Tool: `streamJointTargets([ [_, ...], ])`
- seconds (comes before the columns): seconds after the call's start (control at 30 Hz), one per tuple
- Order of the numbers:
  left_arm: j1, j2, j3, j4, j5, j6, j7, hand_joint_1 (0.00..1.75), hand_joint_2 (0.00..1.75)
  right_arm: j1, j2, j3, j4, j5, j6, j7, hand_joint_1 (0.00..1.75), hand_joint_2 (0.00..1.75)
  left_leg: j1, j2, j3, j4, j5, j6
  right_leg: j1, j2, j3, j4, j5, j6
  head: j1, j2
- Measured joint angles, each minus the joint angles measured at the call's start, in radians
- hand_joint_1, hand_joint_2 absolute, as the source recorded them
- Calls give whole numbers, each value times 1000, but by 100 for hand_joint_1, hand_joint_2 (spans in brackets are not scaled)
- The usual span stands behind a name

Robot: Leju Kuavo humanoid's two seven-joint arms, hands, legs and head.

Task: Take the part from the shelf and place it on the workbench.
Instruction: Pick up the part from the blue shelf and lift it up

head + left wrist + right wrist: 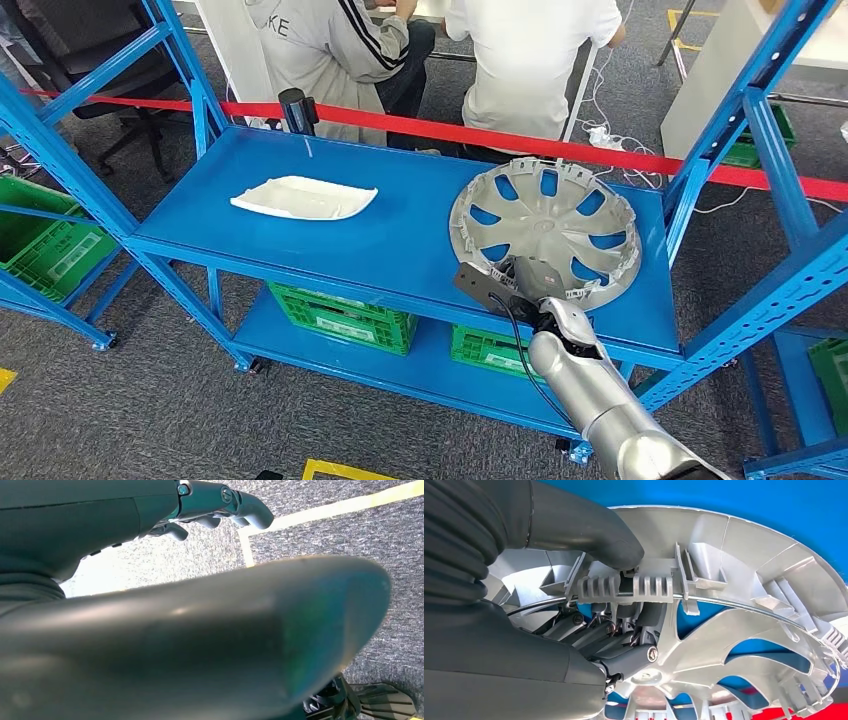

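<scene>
Hubcap [545, 222] is lying hollow side up on the blue shelf [400, 240], so the right hand [520, 287] is pinching its near rim, thumb [589, 530] over, fingers [624, 630] under; the left hand [220, 505], fingers loosely curled, is holding nothing.

On the shelf [400, 240] before you, the wheel cover [545, 225] lies at the right, the flat panel [305, 197] well apart at the left; your right hand [520, 285] sits at the cover's near rim, crates [345, 315] below, two people [440, 60] behind
</scene>
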Motion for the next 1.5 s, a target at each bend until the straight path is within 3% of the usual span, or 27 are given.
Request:
streamJointTargets([
  [0.17,4,0,7,0,0,0,-10,0,0,11,4,-2,-38,-25,-20,-54,175,175,0,0,-1,0,0,0,-1,0,0,0,0,0,0,0],
  [0.33,11,3,20,0,2,2,-30,0,0,7,27,15,-181,-71,9,-87,175,175,1,0,-3,0,0,0,-2,1,-2,0,0,0,0,0],
  [0.57,21,6,31,1,0,18,-41,0,0,-46,48,115,-437,-159,45,-101,175,175,1,0,-5,0,1,0,-1,1,-4,1,0,0,0,0],
  [0.83,23,6,45,1,2,29,-38,0,0,-84,75,238,-647,-162,50,-96,175,175,1,-1,-6,0,1,0,0,0,-4,0,0,0,0,0],
  [1.13,26,6,49,1,-2,33,-37,0,0,-86,77,314,-755,-152,19,-98,175,175,0,-1,-6,0,1,0,0,-1,-4,0,0,0,0,0],
  [1.5,27,6,49,1,-3,33,-38,0,0,-86,77,339,-790,-152,17,-97,175,175,0,-1,-6,0,1,0,0,-1,-4,0,0,0,0,0],
])
